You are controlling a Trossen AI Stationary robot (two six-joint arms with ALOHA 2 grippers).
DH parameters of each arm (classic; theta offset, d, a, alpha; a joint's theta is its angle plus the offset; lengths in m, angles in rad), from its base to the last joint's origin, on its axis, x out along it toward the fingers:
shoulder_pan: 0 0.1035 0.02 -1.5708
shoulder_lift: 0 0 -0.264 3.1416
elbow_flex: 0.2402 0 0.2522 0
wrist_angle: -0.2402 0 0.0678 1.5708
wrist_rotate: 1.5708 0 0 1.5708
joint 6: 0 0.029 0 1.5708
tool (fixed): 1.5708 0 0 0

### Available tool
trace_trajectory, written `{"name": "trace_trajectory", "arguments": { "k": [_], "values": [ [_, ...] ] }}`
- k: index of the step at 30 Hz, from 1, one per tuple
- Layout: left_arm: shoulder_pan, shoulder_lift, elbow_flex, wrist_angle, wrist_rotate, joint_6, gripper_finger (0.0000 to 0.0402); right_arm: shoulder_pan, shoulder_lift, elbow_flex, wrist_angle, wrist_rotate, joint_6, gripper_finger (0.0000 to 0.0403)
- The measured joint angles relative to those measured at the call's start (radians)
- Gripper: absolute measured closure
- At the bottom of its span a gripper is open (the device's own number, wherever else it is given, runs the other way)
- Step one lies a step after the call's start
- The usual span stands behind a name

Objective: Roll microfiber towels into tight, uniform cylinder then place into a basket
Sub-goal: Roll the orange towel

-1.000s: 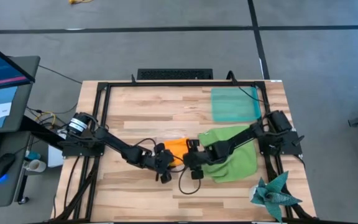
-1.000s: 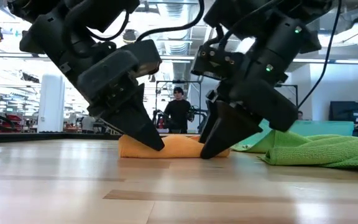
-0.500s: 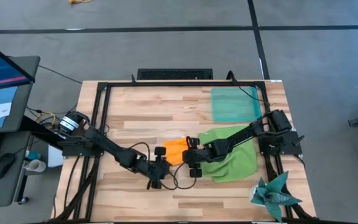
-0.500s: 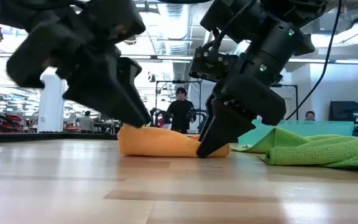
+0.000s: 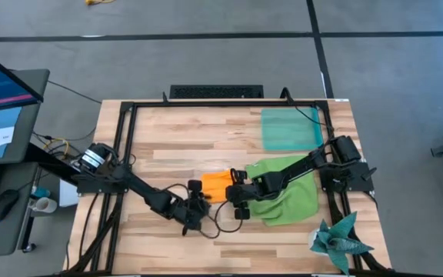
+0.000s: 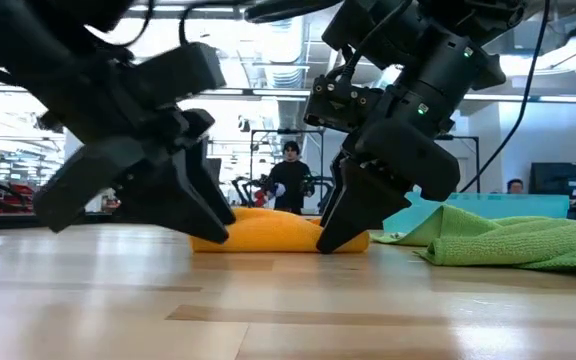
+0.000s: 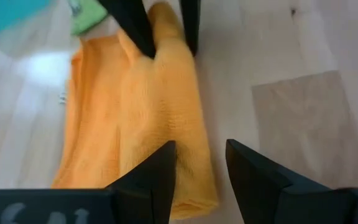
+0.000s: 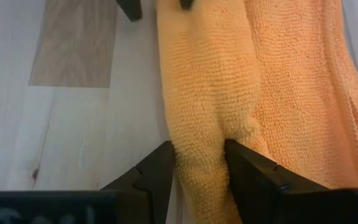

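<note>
The orange towel [image 5: 218, 183] lies mid-table, partly rolled, its near side a thick roll [image 8: 197, 93] and the rest flat [image 8: 303, 93]. My right gripper [image 8: 201, 167] is shut on the roll's right end [image 6: 343, 238]. My left gripper [image 7: 201, 167] stands open at the towel's left end [image 6: 203, 235], the roll's edge between its fingers. The green towel [image 5: 287, 192] lies crumpled on the table under my right arm. The teal basket [image 5: 291, 129] stands at the far right. My right gripper pinches the orange roll [image 8: 201, 146] between its two fingers near the roll's right end, one finger on each long side. It comes slanting down from the table's right. The roll lies on the table and narrows where the fingers meet it. My left gripper: whether its fingers [image 7: 160, 171] touch the towel's edge, I cannot tell; a gap shows beside the other finger.
A dark teal spiky cloth [image 5: 337, 240] lies at the near right corner. A black frame [image 5: 125, 154] runs around the table. Bare wood lies to the near left. A person [image 6: 288, 175] stands in the room beyond the table.
My left gripper has drawn toward the table's near-left and rolled about its own axis, uncovering more of the orange towel's left end. The towel's top now humps up a little. My right gripper has stayed at the towel's right end.
</note>
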Motion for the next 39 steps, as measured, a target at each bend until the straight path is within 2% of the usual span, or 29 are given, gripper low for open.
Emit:
{"name": "trace_trajectory", "arguments": {
  "k": [4, 8, 10, 14, 18, 21, 30, 34, 39],
  "values": [
    [-0.035, -0.003, 0.000, 0.029, -0.130, 0.052, 0.0267, 0.000, 0.000, 0.000, 0.000, -0.001, 0.000, 0.0234],
    [-0.034, -0.003, 0.000, 0.029, -0.152, 0.062, 0.0267, 0.000, 0.000, 0.000, 0.000, -0.002, 0.000, 0.0234],
    [-0.017, 0.000, 0.000, 0.030, -0.121, 0.059, 0.0267, 0.000, 0.000, 0.000, 0.000, -0.003, 0.000, 0.0232],
    [0.035, 0.002, 0.000, 0.016, 0.018, 0.021, 0.0267, 0.000, 0.000, 0.000, 0.000, -0.003, 0.001, 0.0233],
    [0.076, 0.002, 0.002, -0.051, 0.057, -0.053, 0.0267, 0.000, 0.000, 0.000, 0.003, -0.003, 0.001, 0.0234],
    [0.103, 0.010, 0.006, -0.067, 0.140, -0.085, 0.0267, 0.005, 0.000, 0.000, 0.005, -0.005, 0.002, 0.0233],
    [0.113, 0.053, 0.007, -0.048, 0.178, -0.154, 0.0271, 0.014, 0.001, 0.010, -0.007, 0.001, 0.002, 0.0240],
    [0.116, 0.053, 0.007, -0.059, 0.192, -0.168, 0.0299, 0.018, 0.003, 0.026, -0.028, 0.001, 0.002, 0.0263],
    [0.116, 0.048, 0.004, -0.051, 0.198, -0.187, 0.0353, 0.016, 0.006, 0.052, -0.080, 0.000, 0.008, 0.0319]
  ]
}}
